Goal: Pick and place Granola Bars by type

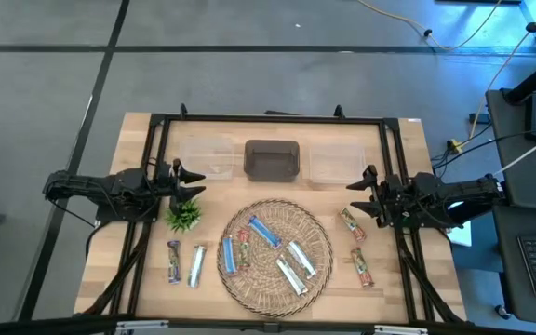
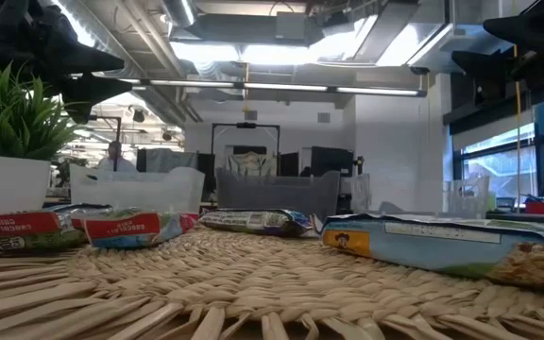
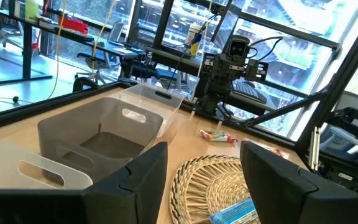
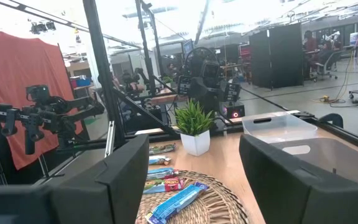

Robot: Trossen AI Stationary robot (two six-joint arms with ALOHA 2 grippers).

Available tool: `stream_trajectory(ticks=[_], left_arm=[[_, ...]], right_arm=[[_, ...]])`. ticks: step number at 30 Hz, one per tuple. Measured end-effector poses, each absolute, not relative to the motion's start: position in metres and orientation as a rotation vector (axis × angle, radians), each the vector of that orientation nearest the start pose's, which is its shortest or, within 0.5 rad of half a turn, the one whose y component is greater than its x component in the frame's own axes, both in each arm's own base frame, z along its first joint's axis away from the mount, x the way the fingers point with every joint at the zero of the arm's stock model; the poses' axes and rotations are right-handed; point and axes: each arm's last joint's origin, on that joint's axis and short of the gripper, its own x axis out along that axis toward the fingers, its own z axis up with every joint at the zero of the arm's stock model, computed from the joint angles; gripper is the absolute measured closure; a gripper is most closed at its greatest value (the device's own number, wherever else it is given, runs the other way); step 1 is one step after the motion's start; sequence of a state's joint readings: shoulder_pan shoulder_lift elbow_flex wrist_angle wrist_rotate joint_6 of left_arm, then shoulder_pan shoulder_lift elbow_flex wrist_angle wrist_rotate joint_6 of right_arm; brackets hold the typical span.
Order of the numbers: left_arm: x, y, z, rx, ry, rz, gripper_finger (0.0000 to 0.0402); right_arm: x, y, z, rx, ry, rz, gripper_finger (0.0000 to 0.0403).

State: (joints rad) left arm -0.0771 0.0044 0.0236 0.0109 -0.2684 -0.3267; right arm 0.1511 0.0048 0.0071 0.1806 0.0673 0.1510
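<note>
Left pincer (image 1: 186, 182) fingers spread, nothing held – hovers over the tabletop (image 1: 408, 140) edge, plant (image 1: 184, 217) just beside it. Right pincer (image 1: 365, 192) also spread, nothing held. Bars (image 1: 261, 231) lie on the wicker tray (image 1: 320, 233) between the two pincers; two (image 1: 173, 261) beyond the plant from the left pincer, two (image 1: 351, 224) close to the right pincer. Three bins (image 1: 272, 160) sit between the pincers too.

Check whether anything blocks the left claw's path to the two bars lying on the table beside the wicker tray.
The small plant stands between the open left claw and the two bars, close under the claw. Nothing lies on the bars themselves.
</note>
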Motion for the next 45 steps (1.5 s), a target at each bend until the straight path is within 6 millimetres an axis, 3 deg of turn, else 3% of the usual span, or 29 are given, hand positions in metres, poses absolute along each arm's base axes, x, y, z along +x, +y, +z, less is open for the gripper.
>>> stream_trajectory(ticks=[10, 20, 25, 30, 37, 40, 45], left_arm=[[0.096, 0.0, 0.172, -0.331, -0.061, 0.184, 0.0207], [0.096, 0.0, 0.172, -0.331, -0.061, 0.184, 0.0205], [0.096, 0.0, 0.172, -0.331, -0.061, 0.185, 0.0206], [0.096, 0.0, 0.172, -0.331, -0.061, 0.184, 0.0204], [0.096, 0.0, 0.172, -0.331, -0.061, 0.185, 0.0207], [0.096, 0.0, 0.172, -0.331, -0.061, 0.185, 0.0205], [0.096, 0.0, 0.172, -0.331, -0.061, 0.185, 0.0205]], right_arm=[[0.095, 0.012, 0.184, 0.167, -0.184, 0.082, 0.015], [0.093, 0.007, 0.189, 0.229, -0.259, -0.09, 0.015], [0.093, 0.003, 0.191, 0.178, -0.276, -0.237, 0.015], [0.093, 0.0, 0.21, 0.164, -0.227, -0.327, 0.015], [0.118, 0.003, 0.261, 0.172, -0.011, -0.394, 0.015], [0.135, 0.005, 0.281, 0.199, 0.224, -0.429, 0.015], [0.152, 0.01, 0.303, 0.443, 0.656, -0.556, 0.015]])
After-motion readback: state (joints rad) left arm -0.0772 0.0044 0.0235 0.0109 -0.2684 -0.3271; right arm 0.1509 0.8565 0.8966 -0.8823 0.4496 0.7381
